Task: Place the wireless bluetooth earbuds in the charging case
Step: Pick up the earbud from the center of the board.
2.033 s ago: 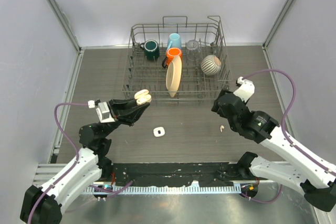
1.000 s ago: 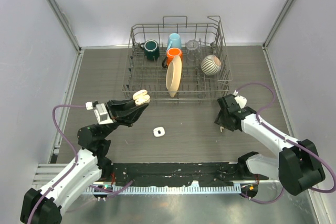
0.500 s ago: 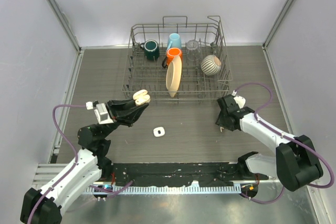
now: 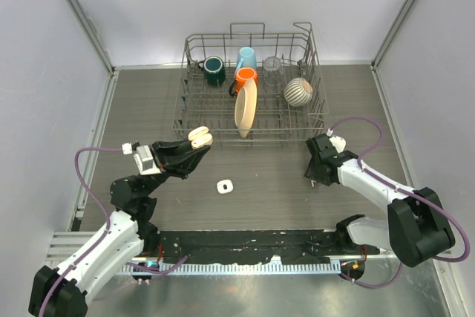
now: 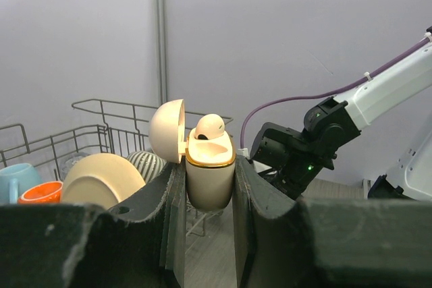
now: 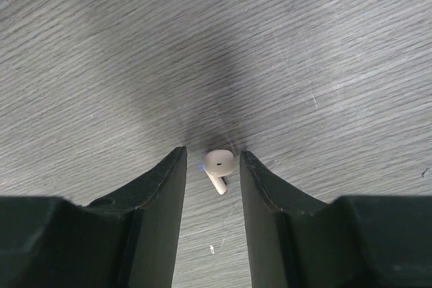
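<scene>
Earbud [image 6: 219, 165]: white, short-stemmed, lying on grey table [image 6: 101, 65] between narrowly parted fingers of right gripper [image 6: 212, 154].
Charging case [image 5: 209, 181]: cream, lid open, second earbud [image 5: 210, 126] seated; clamped upright by left gripper [image 5: 209, 166].

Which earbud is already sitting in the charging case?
The earbud poking out of the open case clamped in the left tool. The other earbud lies on the table, straddled by the right tool.

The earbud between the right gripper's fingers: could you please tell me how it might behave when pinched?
The earbud looks tiny and probably light, so a nudge from one finger may skid it across the tabletop. Its smooth rounded head could squirt out of a pinch. The short stem should limit rolling.
</scene>
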`<state>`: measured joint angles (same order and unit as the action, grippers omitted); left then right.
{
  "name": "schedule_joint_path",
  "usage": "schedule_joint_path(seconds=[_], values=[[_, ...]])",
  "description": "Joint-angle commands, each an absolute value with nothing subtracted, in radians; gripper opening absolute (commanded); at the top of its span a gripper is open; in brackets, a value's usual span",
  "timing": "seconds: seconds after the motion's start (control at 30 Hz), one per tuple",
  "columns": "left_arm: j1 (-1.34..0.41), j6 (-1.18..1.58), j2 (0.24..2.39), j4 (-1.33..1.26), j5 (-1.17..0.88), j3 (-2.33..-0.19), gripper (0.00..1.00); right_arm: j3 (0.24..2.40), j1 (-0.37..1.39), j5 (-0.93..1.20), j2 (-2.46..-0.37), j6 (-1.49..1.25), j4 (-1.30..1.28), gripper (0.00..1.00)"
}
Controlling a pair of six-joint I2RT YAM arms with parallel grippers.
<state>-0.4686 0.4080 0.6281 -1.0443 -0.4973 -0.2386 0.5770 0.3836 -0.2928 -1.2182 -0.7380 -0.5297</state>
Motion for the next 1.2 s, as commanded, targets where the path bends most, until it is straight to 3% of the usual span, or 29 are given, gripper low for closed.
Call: schedule_joint_path(seconds=[0.0,0.83,1.03,1.17], values=[[-0.465,0.387,0.626,-1.069,-0.482,-0.245,0.00,0.578,0.379,-0.304,-1.220,-0.727,-0.503,0.43],[-0.465,0.387,0.626,-1.058,-0.476,-0.244,0.00,0.586,0.379,-0.298,-1.253,-0.719,-0.499,0.34],[-0.466,0.387,0.621,-1.054,-0.472,-0.242,0.00,0.586,0.379,-0.291,-1.246,-0.721,-0.502,0.28],[-0.465,0.387,0.618,-1.055,-0.474,-0.242,0.00,0.581,0.379,-0.288,-1.229,-0.722,-0.505,0.18]])
